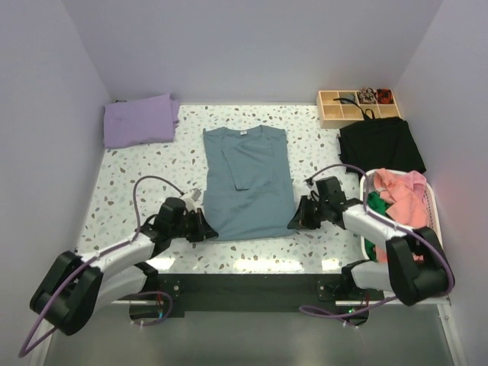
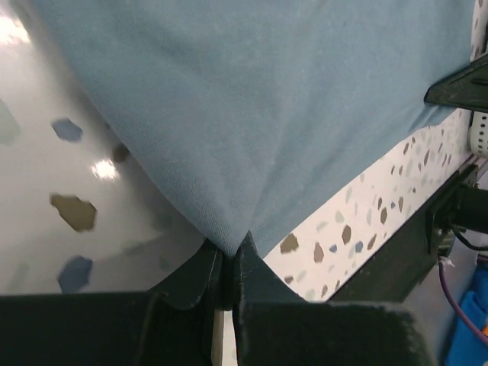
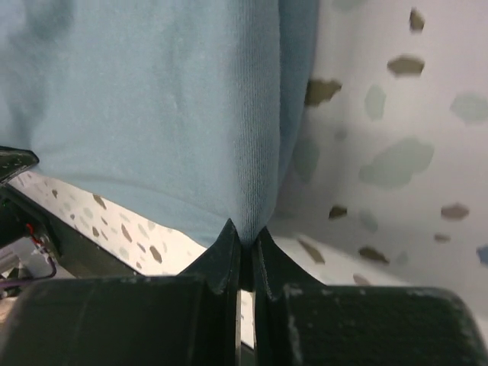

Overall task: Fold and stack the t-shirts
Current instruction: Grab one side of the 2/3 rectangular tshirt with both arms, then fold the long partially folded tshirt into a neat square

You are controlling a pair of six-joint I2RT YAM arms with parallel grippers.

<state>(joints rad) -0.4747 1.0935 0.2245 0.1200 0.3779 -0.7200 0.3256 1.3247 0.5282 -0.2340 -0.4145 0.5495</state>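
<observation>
Terrazzo tabletop (image 1: 122, 183): L gripper (image 2: 229, 255), R gripper (image 3: 245, 240) both clamped tight on near corners of blue t-shirt (image 1: 248, 179).

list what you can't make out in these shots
- Top view: bits in the wooden tray are too small to identify.
- Top view: the floor of the basket is hidden by clothes and the right arm.
- Wrist views: the blue shirt runs off frame; only pinched corners show.

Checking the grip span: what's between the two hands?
The blue shirt, its near edge; the left hand and right hand pinch its corners. Top view shows it.
</observation>
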